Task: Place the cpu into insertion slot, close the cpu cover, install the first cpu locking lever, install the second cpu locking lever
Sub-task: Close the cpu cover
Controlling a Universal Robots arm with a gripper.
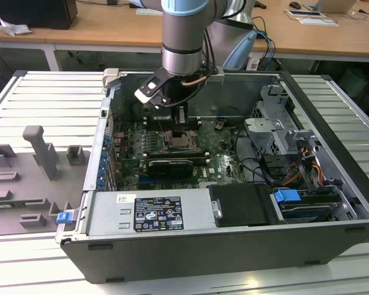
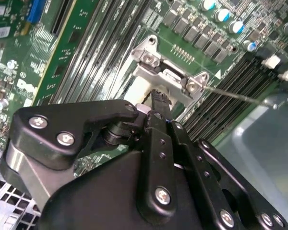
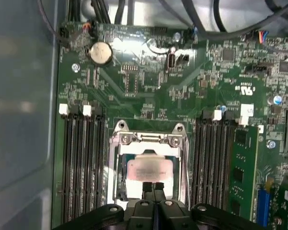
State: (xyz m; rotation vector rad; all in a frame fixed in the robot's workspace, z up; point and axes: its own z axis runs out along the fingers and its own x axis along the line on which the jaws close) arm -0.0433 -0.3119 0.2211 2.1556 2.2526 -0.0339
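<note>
My black claw point(image 3: 152, 186), fingers clenched together, hangs over the pale silver-beige square cpu point(image 3: 149, 168) lying in the grey-rimmed square insertion slot point(image 3: 116, 165).

In the first wrist view the motherboard point(image 3: 149, 96) carries one cpu point(image 3: 149, 171) in one insertion slot point(image 3: 117, 167). It also carries four memory slots point(image 3: 84, 163) on one side of it and four memory slots point(image 3: 213, 163) on the other, one green memory module point(image 3: 243, 167) and one round coin battery point(image 3: 100, 52). One claw point(image 3: 152, 185) with two fingers point(image 3: 146, 185) is there.

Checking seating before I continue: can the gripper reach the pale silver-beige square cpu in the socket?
Probably yes: the black gripper hovers just above the cpu, whose face lies bare, nothing across it.
</note>
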